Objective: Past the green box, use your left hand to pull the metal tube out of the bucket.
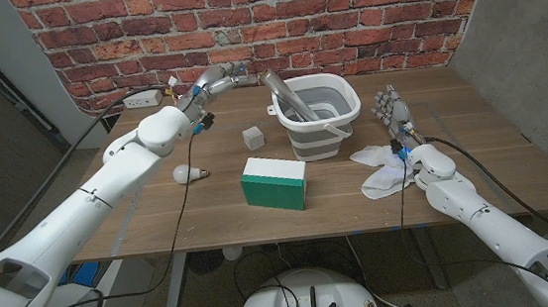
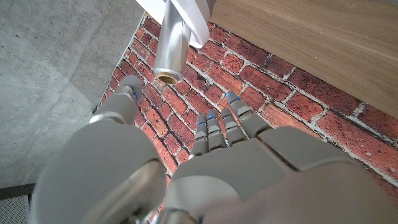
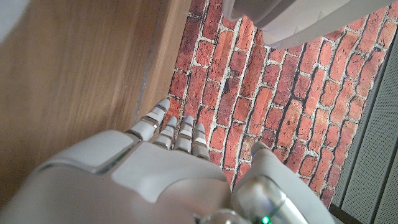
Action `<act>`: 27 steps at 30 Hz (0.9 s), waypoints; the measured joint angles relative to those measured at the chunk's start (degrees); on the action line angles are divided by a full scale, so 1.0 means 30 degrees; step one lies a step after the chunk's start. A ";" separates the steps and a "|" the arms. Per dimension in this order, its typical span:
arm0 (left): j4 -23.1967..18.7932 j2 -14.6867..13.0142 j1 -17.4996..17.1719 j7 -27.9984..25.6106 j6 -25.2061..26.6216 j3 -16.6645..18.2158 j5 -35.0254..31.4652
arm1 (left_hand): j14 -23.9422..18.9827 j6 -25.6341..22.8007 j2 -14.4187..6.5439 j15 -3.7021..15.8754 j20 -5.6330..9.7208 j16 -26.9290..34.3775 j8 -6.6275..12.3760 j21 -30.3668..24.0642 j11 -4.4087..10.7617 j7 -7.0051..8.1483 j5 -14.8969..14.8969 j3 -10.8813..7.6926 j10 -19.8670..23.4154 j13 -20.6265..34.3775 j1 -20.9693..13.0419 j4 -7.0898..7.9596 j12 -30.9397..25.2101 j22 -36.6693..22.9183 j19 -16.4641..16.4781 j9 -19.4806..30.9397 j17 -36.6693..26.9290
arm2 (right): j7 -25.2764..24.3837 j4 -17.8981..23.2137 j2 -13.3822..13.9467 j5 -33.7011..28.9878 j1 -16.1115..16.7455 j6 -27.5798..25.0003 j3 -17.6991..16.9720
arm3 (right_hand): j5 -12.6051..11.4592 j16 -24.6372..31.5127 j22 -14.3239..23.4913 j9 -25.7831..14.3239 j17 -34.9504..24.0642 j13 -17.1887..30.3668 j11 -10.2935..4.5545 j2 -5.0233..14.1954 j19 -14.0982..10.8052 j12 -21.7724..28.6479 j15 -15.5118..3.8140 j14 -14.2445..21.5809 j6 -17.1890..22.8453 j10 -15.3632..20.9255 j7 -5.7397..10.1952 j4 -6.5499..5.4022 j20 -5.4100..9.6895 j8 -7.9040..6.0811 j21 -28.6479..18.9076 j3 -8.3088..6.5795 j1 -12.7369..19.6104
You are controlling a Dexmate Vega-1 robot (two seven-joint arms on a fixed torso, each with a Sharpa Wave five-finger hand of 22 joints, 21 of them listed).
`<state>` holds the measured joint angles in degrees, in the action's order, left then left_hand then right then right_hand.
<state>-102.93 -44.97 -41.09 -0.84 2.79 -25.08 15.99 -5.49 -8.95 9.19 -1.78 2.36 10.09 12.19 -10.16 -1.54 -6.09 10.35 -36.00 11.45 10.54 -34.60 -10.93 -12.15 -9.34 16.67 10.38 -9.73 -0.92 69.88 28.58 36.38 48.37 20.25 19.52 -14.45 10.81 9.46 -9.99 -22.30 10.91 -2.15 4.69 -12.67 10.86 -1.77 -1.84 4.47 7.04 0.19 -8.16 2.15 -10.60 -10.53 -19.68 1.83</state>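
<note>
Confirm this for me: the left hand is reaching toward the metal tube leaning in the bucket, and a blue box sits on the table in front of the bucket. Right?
Not quite: the box is green, not blue, as the head view shows. The rest holds: the left hand reaches toward the metal tube, which leans in the bucket behind the box.

Wooden table (image 1: 471, 136) with bucket (image 1: 319, 120), green box (image 1: 275, 183), bulb (image 1: 189, 174), cloth (image 1: 383, 169).

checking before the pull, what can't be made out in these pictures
- Lower end of the metal tube: head view, hidden inside the bucket.
- Gap between the left hand and the tube: head view too small; in the left wrist view the fingers are apart and short of the tube's open end.
- Small grey cube: too small to identify.
- White cloth: partly behind the right hand.
</note>
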 measured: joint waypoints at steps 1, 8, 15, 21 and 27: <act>0.0050 0.0078 0.0082 0.0064 0.0000 -0.0090 -0.0065 | 0.0137 0.0042 -0.0034 -0.0137 -0.0024 -0.0079 0.0000 0.0000 -0.0014 -0.0041 0.0000 0.0044 0.0014 0.0001 -0.0234 0.0056 0.0062 0.0000 -0.0178 0.0001 -0.0010 | 0.0012 -0.0034 -0.0017 0.0008 -0.0017 0.0000 -0.0001 | 0.0000 0.0000 0.0000 0.0001 0.0001 0.0000 0.0000 0.0000 0.0000 0.0000 0.0000 0.0000 0.0000 0.0000 0.0000 0.0000 0.0000 0.0000 0.0000 0.0000 0.0000; 0.0370 0.0566 0.0489 0.0130 -0.0047 -0.0576 -0.0554 | 0.1121 -0.0323 0.0098 -0.0836 -0.0234 -0.0146 0.0113 0.0067 -0.0208 -0.0429 0.0000 0.0200 0.0714 -0.0002 -0.0999 0.0055 0.0062 0.0006 -0.1124 0.0001 -0.0011 | 0.0091 -0.0244 -0.0097 0.0055 -0.0112 0.0041 -0.0009 | 0.0000 0.0075 -0.0001 0.0001 0.0000 0.0002 0.0000 0.0000 0.0000 0.0000 0.0000 0.0000 0.0037 0.0000 0.0037 0.0001 -0.0001 0.0000 0.0000 0.0001 0.0000; 0.0994 0.1310 0.0614 -0.0363 -0.0600 -0.0981 -0.1084 | 0.1258 -0.0700 0.0099 -0.0768 -0.0235 -0.0147 0.0287 0.0065 -0.0037 -0.0535 0.0000 0.0199 0.1343 -0.0002 -0.1446 0.0056 -0.0068 0.0005 -0.1123 0.0002 -0.0010 | 0.0168 -0.0412 -0.0148 0.0095 -0.0155 0.0173 -0.0047 | 0.0000 0.0075 -0.0001 0.0001 0.0088 0.0002 0.0045 0.0000 0.0000 0.0000 0.0000 0.0000 0.0069 0.0044 0.0069 0.0001 0.0000 0.0000 0.0000 0.0001 0.0000; 0.1689 0.1902 0.0723 -0.0640 -0.1208 -0.1269 -0.1403 | 0.1461 -0.0861 0.0148 -0.0564 -0.0089 -0.0147 0.0288 0.0063 0.0063 -0.0504 0.0000 0.0366 0.1446 -0.0003 -0.1748 0.0052 -0.0068 -0.0027 -0.1479 0.0003 -0.0009 | 0.0239 -0.0515 -0.0172 0.0139 -0.0160 0.0278 -0.0066 | 0.0000 0.0074 -0.0001 0.0001 0.0086 0.0003 0.0073 0.0000 0.0000 0.0000 -0.0069 0.0074 0.0069 0.0072 0.0069 0.0000 0.0000 0.0000 0.0000 0.0001 0.0000; 0.2587 0.2487 0.0978 -0.0658 -0.1822 -0.1570 -0.1579 | 0.1597 -0.0939 0.0123 -0.0428 -0.0002 -0.0147 0.0347 0.0062 0.0205 -0.0426 -0.0146 0.0416 0.1587 -0.0003 -0.2074 0.0115 -0.0068 -0.0048 -0.1769 0.0004 -0.0008 | 0.0307 -0.0584 -0.0177 0.0159 -0.0164 0.0385 -0.0089 | 0.0000 0.0074 -0.0001 0.0001 0.0176 0.0004 0.0072 0.0000 -0.0001 0.0000 -0.0070 0.0075 0.0169 0.0072 0.0170 0.0001 0.0000 0.0000 0.0000 0.0001 0.0000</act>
<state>-95.17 -37.51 -38.16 -2.81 -2.67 -29.79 11.26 -0.70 -11.77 9.56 -3.07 2.35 9.65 13.23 -9.97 -0.92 -7.37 9.91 -34.75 16.21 10.53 -40.82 -10.58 -12.35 -9.49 11.37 10.40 -9.75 0.00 68.13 28.05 36.86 47.88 21.41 19.26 -14.45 11.04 9.46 -9.99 -21.78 10.92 -1.94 4.69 -12.68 10.85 -1.98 -1.61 4.98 7.25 0.70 -8.16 2.15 -10.60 -10.53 -19.67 1.83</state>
